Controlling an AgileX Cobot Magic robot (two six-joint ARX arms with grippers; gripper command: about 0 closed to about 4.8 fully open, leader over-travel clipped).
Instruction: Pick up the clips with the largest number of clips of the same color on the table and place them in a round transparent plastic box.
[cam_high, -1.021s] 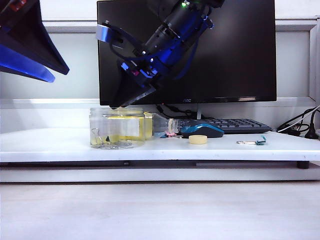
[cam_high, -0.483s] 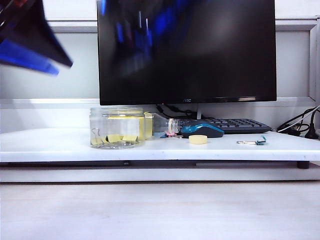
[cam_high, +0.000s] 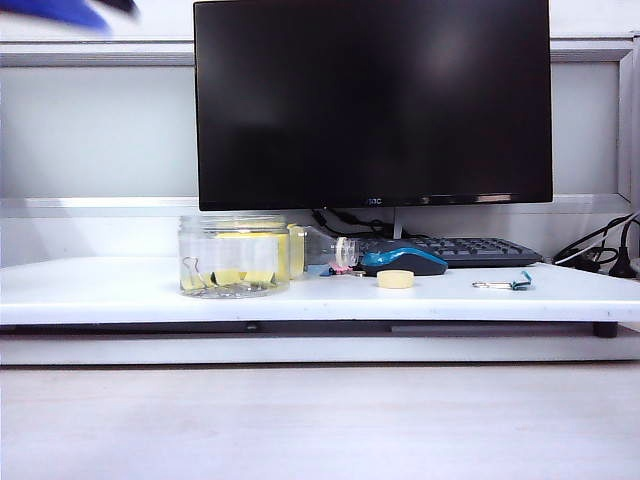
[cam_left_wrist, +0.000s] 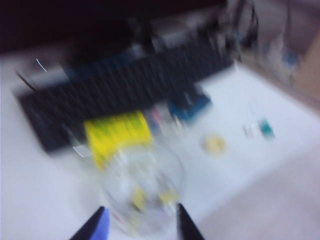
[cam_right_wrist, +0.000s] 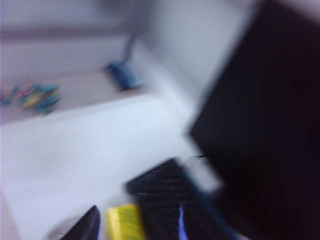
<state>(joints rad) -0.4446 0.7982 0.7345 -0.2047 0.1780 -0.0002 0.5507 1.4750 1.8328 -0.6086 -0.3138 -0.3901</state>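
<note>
From the exterior view I see the clips lying inside the round transparent plastic box, both arms lifted clear. The blurred left wrist view shows the left gripper spread and empty above it; a careless descent could tip it. In the right wrist view the right gripper is spread, empty, near the monitor.

The exterior camera is sitting low, almost level with the white tabletop, facing the black monitor head-on from nearby. The left wrist camera is looking down from above at the short clear round plastic jar and black keyboard, both shared with the exterior view. The right wrist camera is looking down blurrily across keyboard and monitor.
</note>
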